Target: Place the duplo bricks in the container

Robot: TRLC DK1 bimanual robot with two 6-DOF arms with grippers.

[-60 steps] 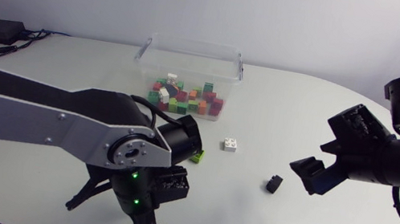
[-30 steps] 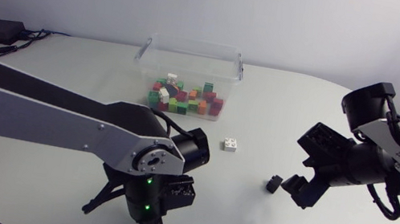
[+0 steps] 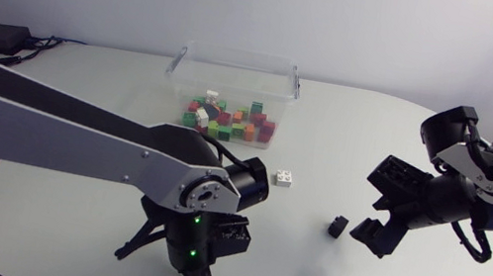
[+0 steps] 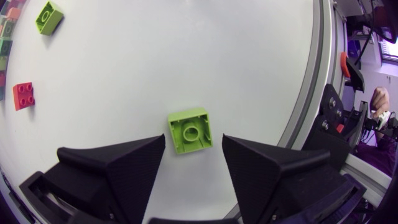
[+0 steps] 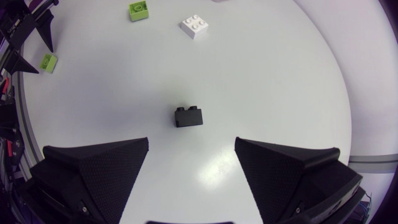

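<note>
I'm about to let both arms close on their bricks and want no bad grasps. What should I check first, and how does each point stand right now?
1. Left gripper open: ok, its fingers are spread.
2. Green brick between the left fingers, touching neither: ok.
3. Right gripper open: ok.
4. Black brick between the right fingers: not ok; it is centred but lies ahead of the tips.
5. Container open on top, with room left: ok.
6. Left fingers low enough on the brick for a firm grip: cannot tell.
</note>
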